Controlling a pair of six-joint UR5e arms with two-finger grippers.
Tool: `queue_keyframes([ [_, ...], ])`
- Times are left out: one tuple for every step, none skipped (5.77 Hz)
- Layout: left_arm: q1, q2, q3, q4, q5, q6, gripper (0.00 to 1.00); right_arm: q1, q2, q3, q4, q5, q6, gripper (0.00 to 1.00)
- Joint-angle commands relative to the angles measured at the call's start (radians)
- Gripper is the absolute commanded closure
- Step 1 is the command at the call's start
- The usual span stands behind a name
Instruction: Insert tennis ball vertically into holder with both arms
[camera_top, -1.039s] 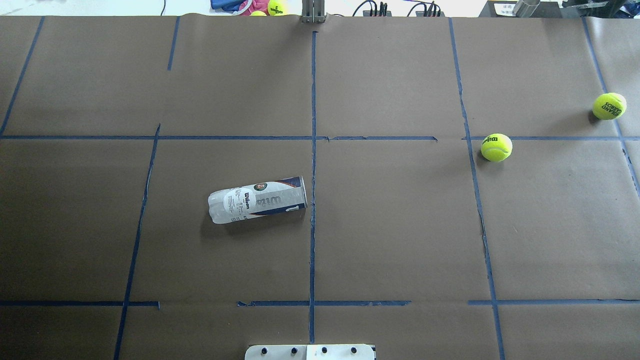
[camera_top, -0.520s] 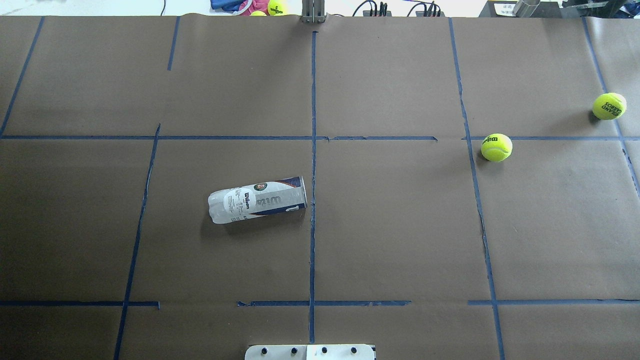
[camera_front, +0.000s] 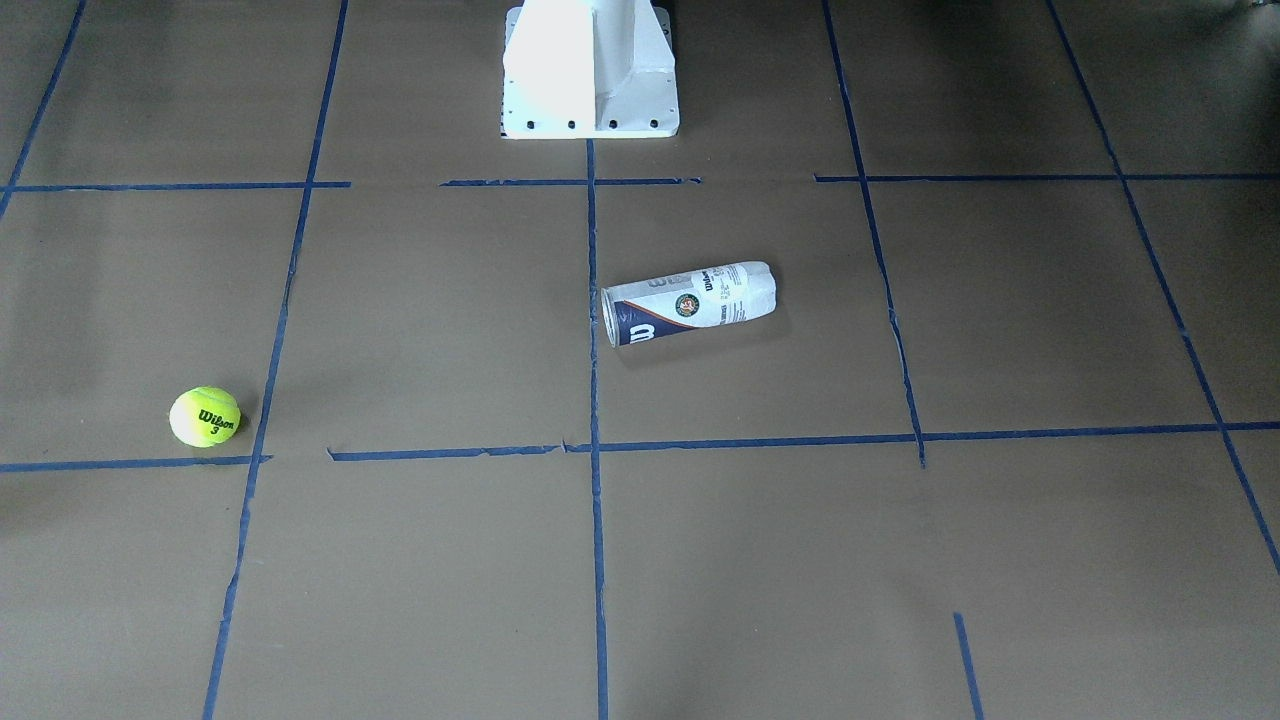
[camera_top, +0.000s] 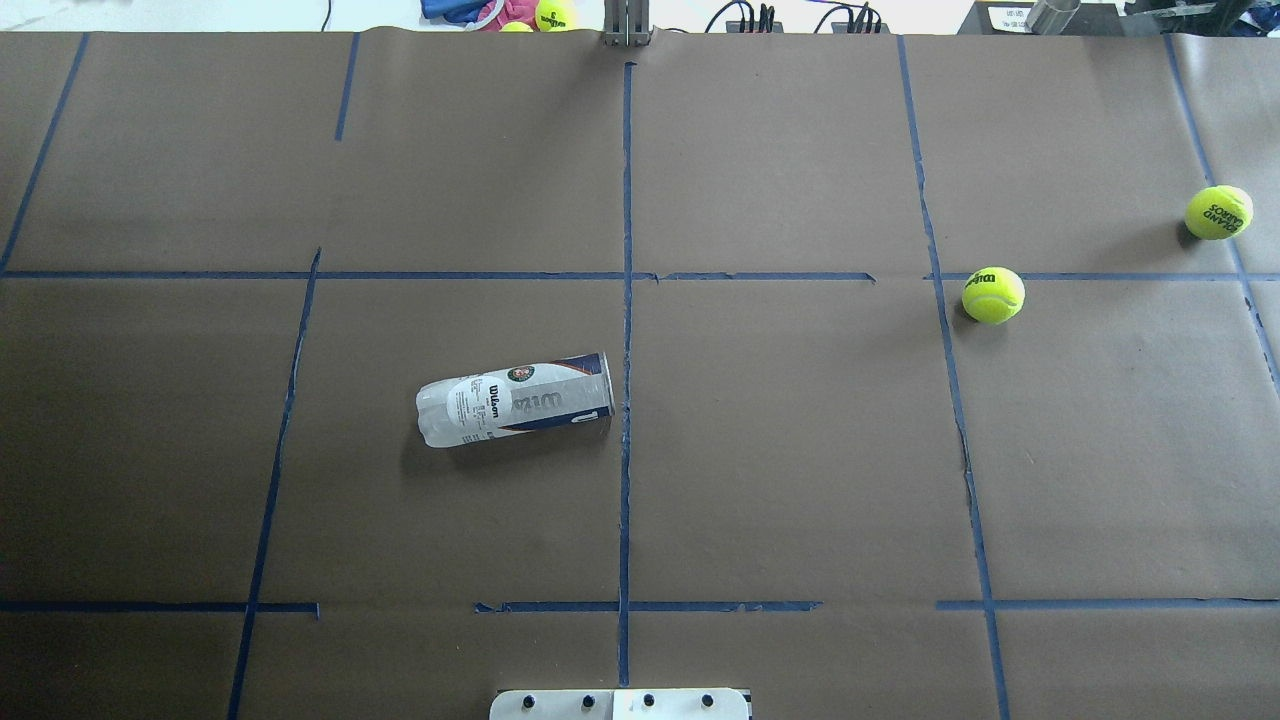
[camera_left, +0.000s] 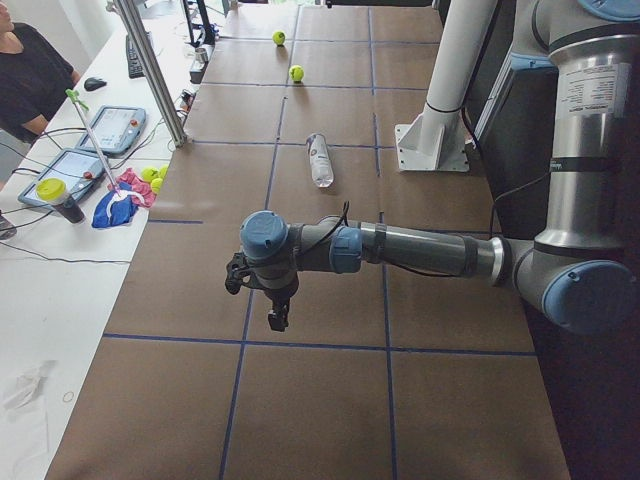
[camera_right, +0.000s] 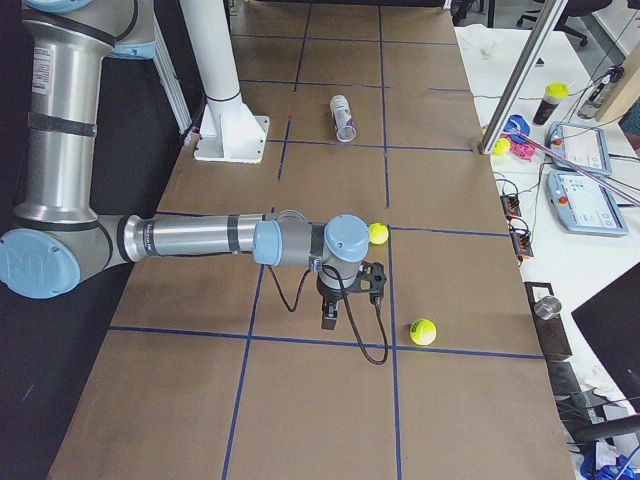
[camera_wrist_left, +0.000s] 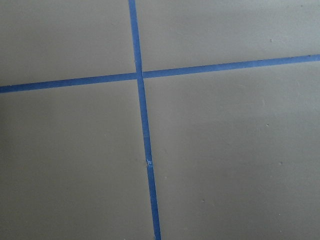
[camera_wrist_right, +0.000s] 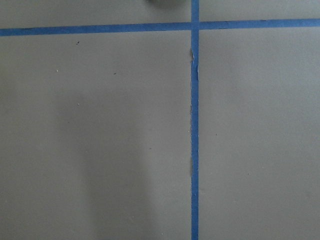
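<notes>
While unchanged from a second ago, clear plastic cylindrical tennis-ball can (camera_top: 515, 399) lying sideways left of centre, fuzzy yellow-green Wilson 3 ball (camera_top: 993, 294) well apart, upper right; insertion seemingly unstarted. Left gripper (camera_left: 272, 305) and right gripper (camera_right: 335, 305) above blue-taped brown paper (camera_top: 800, 450), jaws impossible to judge. White desk (camera_left: 50, 330) alongside.

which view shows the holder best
Overhead: the holder lies on its side, whole and largest. Front-facing also shows it whole, slightly smaller. Both side views show it small and far. The wrist views miss it.
</notes>
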Motion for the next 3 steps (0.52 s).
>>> queue_keyframes([
  [0.01, -0.003, -0.002, -0.052, -0.001, -0.003, 0.0, -0.001, 0.002, 0.003, 0.0, 0.001, 0.0, 0.0],
  [0.021, -0.008, -0.014, -0.082, -0.003, -0.001, 0.0, -0.001, 0.004, 0.005, 0.0, 0.001, 0.0, 0.0],
  [0.056, -0.016, -0.015, -0.155, -0.003, -0.004, 0.0, -0.001, 0.008, 0.006, 0.002, 0.003, 0.002, 0.0],
])
